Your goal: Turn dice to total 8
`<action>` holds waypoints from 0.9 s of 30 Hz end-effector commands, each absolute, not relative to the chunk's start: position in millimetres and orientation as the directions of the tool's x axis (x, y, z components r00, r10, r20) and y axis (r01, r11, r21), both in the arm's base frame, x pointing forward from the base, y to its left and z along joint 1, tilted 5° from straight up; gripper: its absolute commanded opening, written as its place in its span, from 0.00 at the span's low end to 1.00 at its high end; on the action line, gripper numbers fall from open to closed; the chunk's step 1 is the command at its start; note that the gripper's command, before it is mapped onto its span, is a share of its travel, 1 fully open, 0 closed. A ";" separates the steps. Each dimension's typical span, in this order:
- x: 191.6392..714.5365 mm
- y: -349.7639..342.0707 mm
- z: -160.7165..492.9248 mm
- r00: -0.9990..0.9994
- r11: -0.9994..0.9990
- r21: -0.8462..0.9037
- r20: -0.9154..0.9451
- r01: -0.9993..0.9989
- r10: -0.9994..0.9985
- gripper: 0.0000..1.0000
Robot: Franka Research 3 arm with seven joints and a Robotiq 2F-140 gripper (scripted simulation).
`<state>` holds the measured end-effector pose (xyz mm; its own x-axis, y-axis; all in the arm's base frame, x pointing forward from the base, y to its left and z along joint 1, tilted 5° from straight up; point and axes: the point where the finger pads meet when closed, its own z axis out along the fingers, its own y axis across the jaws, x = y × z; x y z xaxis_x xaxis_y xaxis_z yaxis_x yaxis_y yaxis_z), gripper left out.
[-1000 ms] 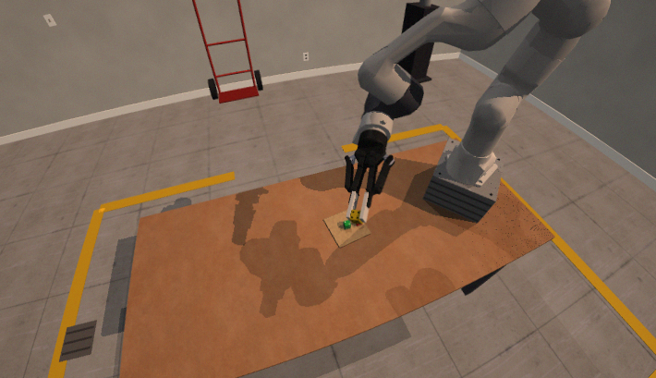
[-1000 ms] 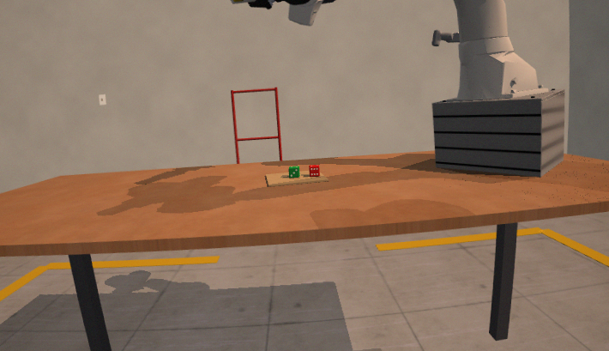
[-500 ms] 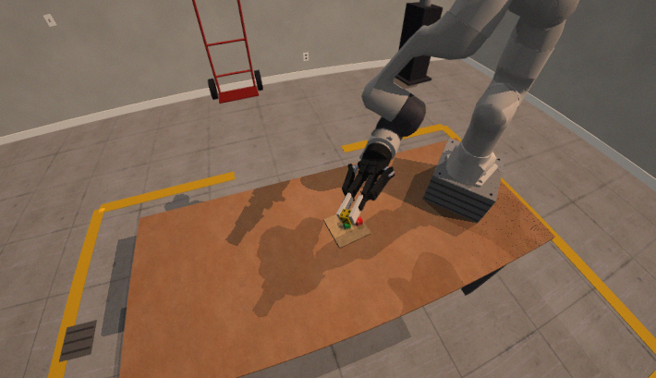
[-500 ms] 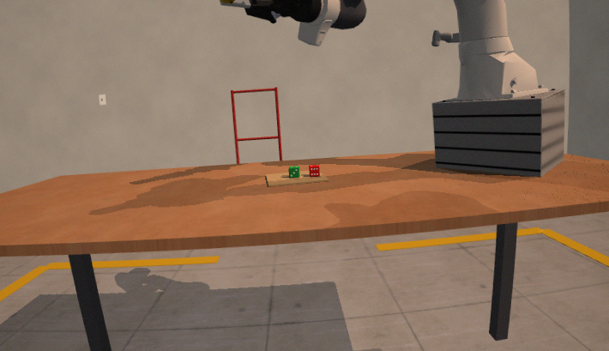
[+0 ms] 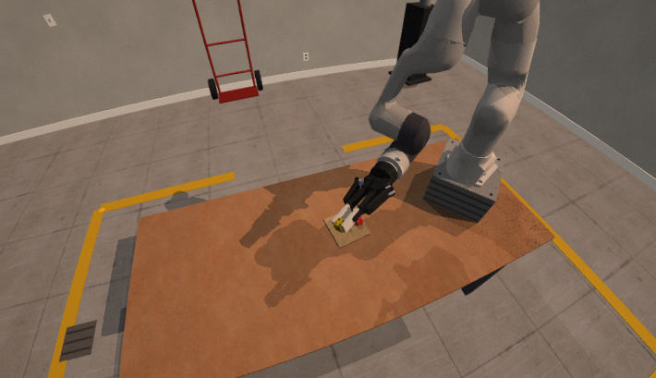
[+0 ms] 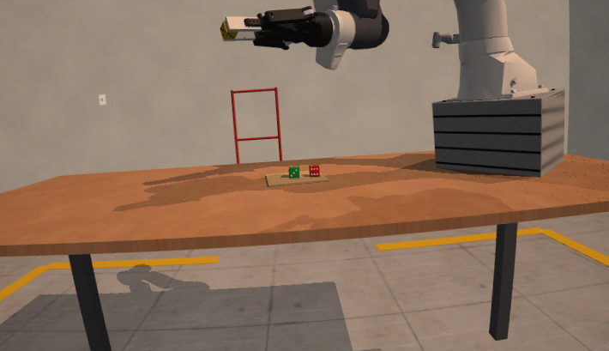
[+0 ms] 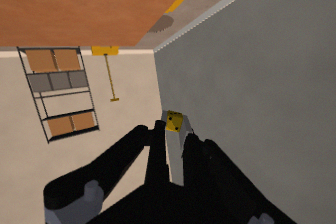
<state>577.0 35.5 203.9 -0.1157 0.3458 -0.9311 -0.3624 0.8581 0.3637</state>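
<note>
My gripper (image 5: 342, 221) (image 6: 231, 28) (image 7: 173, 120) is shut on the yellow die (image 5: 339, 225) (image 6: 230, 33) (image 7: 174, 121) and holds it high above the table, with the fingers pointing nearly sideways. The green die (image 6: 293, 172) and the red die (image 6: 314, 171) (image 5: 359, 220) stand flat on the tan mat (image 5: 343, 241) (image 6: 276, 183). The red die shows six pips on its side towards the exterior camera; the green die shows several pips there. Their top numbers are too small to read. The green die is hidden behind the gripper in the top view.
The mat lies on the brown table (image 5: 217, 277) (image 6: 201, 212). The robot's base block (image 5: 459, 195) (image 6: 487, 136) stands at the table's right end. A red hand truck (image 5: 238, 94) stands by the wall, and a shelf rack (image 7: 45, 120) shows in the wrist view.
</note>
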 end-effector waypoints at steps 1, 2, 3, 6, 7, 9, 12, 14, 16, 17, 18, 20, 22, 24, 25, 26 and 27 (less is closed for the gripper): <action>578.5 28.4 178.1 -0.052 0.928 0.217 -0.976 -0.302 0.211 0.13; 577.5 28.0 171.6 -0.059 0.933 0.215 -0.977 -0.289 0.207 0.13; 576.4 27.7 165.0 -0.066 0.937 0.213 -0.977 -0.276 0.203 0.13; 572.4 27.2 145.6 -0.091 0.949 0.205 -0.978 -0.240 0.188 0.13; 572.2 27.1 144.7 -0.092 0.949 0.205 -0.978 -0.239 0.188 0.13; 572.2 27.1 144.7 -0.092 0.949 0.205 -0.978 -0.239 0.188 0.13; 561.1 27.4 105.5 -0.151 0.968 0.180 -0.976 -0.177 0.154 0.13; 556.4 27.8 91.9 -0.174 0.973 0.169 -0.975 -0.159 0.141 0.13; 551.5 28.3 79.2 -0.197 0.977 0.158 -0.972 -0.143 0.128 0.13; 548.7 28.6 72.3 -0.210 0.979 0.151 -0.970 -0.135 0.121 0.13; 547.8 28.7 70.0 -0.214 0.980 0.149 -0.970 -0.133 0.119 0.13; 540.8 29.6 54.3 -0.244 0.984 0.133 -0.964 -0.116 0.101 0.13; 534.0 30.5 40.1 -0.272 0.988 0.117 -0.959 -0.104 0.085 0.13; 527.4 31.3 27.5 -0.298 0.990 0.102 -0.952 -0.094 0.070 0.13; 527.4 31.3 27.5 -0.298 0.990 0.102 -0.952 -0.094 0.070 0.13; 527.4 31.3 27.5 -0.298 0.990 0.102 -0.952 -0.094 0.070 0.13; 521.4 32.1 16.6 -0.321 0.992 0.088 -0.946 -0.087 0.056 0.13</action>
